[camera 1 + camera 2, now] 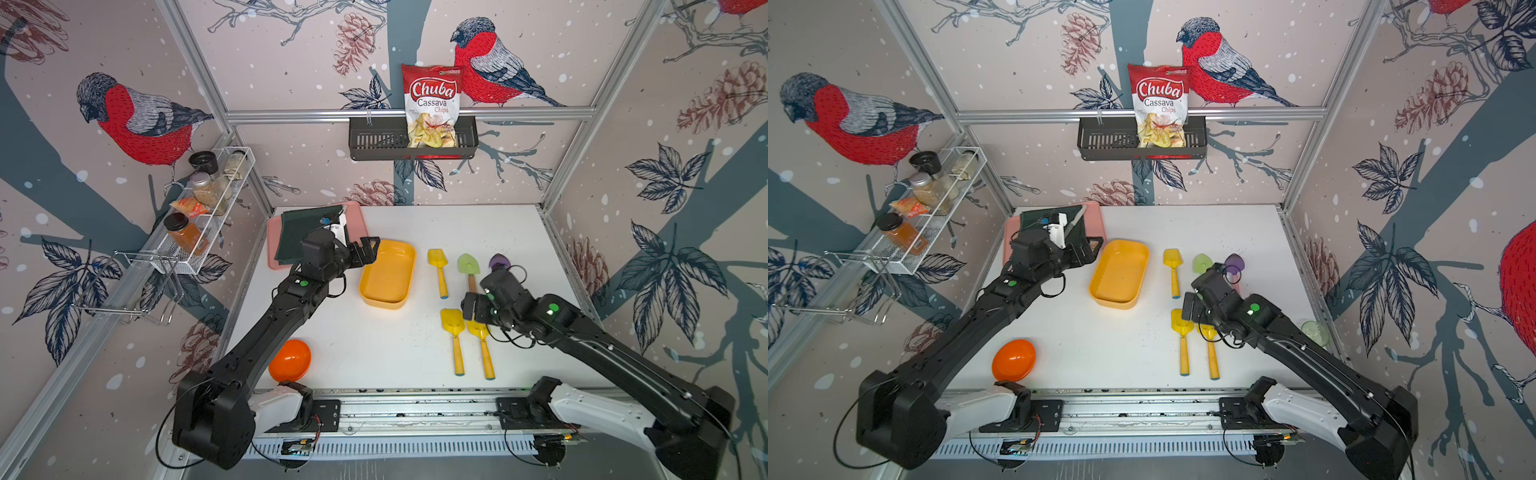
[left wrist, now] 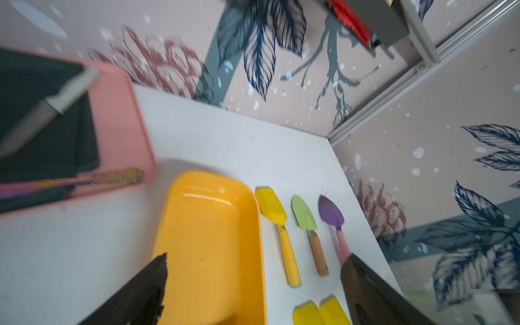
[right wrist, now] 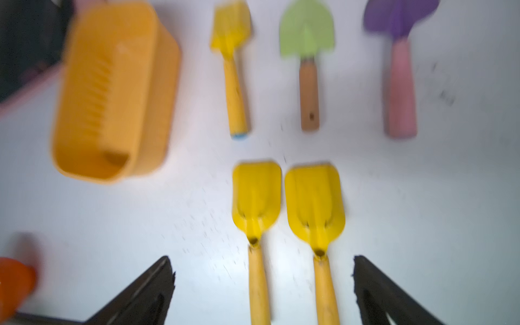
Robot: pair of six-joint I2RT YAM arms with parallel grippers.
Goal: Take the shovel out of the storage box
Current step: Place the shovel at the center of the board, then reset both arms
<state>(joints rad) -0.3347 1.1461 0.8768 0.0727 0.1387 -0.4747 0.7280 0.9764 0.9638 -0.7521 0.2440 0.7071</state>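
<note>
The storage box [image 1: 387,275] [image 1: 1119,274] is a shallow yellow-orange tub in the middle of the white table, and nothing lies inside it. Several toy shovels lie on the table to its right. In the far row are a yellow one [image 1: 438,269], a green one [image 1: 468,266] and a purple one [image 1: 498,262]. Two yellow shovels [image 1: 455,338] [image 1: 482,347] lie side by side nearer the front. My right gripper [image 1: 477,312] [image 3: 261,270] hovers open over these two, and both handles [image 3: 257,284] show between its fingers, untouched. My left gripper [image 1: 369,250] [image 2: 253,267] stands open at the box's far left corner, holding nothing.
A pink tray [image 1: 358,226] with a dark cloth and a knife sits at the back left. An orange bowl [image 1: 289,360] lies front left beside the left arm. A black wall basket [image 1: 374,143] holds a chips bag. A wire spice rack [image 1: 199,232] hangs on the left wall.
</note>
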